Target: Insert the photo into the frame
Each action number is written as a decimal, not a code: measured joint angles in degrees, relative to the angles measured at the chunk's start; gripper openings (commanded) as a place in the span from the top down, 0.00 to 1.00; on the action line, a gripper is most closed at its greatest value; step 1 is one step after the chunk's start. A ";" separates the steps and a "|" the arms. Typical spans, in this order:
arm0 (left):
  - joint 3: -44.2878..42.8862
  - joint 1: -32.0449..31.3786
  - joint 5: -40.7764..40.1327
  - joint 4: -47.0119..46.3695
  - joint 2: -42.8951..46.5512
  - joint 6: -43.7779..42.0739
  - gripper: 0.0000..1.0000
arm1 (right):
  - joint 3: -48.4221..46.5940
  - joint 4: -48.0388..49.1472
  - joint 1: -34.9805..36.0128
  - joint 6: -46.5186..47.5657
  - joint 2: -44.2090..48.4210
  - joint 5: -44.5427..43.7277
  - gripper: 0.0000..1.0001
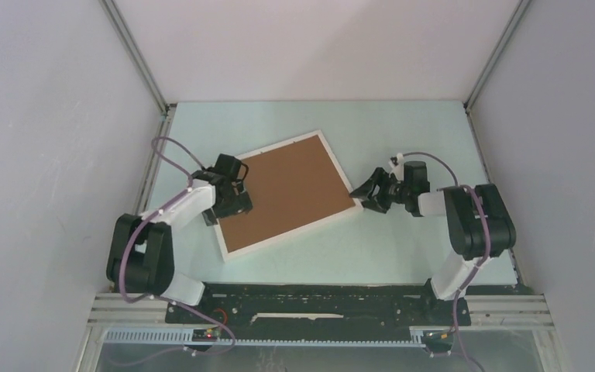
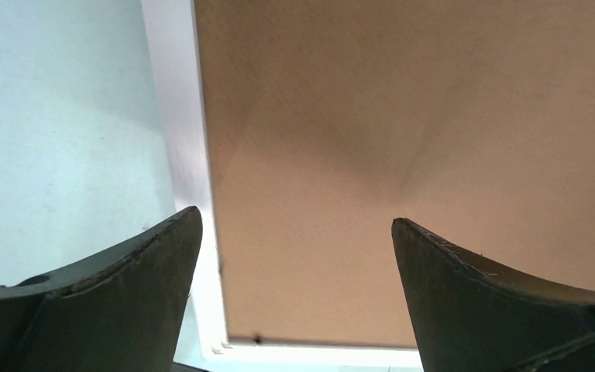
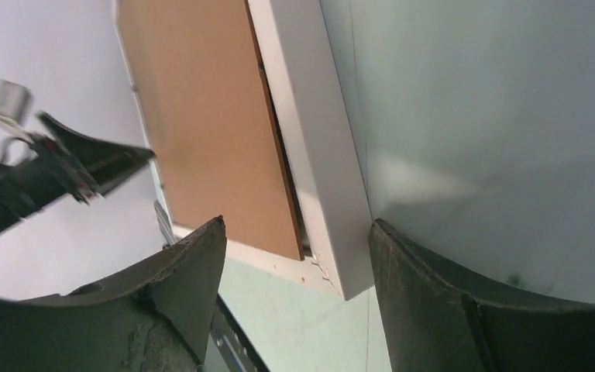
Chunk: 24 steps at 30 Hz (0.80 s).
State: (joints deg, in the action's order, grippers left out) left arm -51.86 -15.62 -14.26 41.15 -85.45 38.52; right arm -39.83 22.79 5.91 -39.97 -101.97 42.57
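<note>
The white frame (image 1: 302, 228) lies face down and tilted in the middle of the table, with the brown backing board (image 1: 287, 190) set in it. The photo is hidden. My left gripper (image 1: 236, 194) hovers open over the frame's left edge (image 2: 178, 116) and the board (image 2: 403, 116), its fingers wide apart around (image 2: 294, 225). My right gripper (image 1: 364, 192) is at the frame's right corner (image 3: 318, 155). It is open (image 3: 298, 225). The corner lies between its fingers, close to the right one and well clear of the left one.
The pale green table top (image 1: 403, 248) is enclosed by grey walls on three sides, with metal rails at the corners. The black mounting bar (image 1: 318, 298) runs along the near edge. The left gripper (image 3: 70, 167) shows across the board (image 3: 201, 116) in the right wrist view.
</note>
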 measured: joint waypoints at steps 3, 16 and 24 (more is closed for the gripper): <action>-0.02 -0.94 -1.20 0.13 5.62 -1.49 0.00 | 3.21 -7.69 0.72 1.79 5.44 -0.28 0.19; -46.16 -30.05 -5.66 12.59 -18.58 -1.11 0.18 | 1.84 -32.85 -2.19 10.67 20.70 -14.16 0.28; -71.38 -36.94 -3.04 16.70 -40.39 -3.19 0.10 | 1.84 -29.97 -3.41 9.38 17.35 -6.99 0.34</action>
State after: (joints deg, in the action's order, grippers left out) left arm -123.24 -52.56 -17.30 57.84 -125.84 35.33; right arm -38.00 -7.18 2.50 -30.59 -84.62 35.57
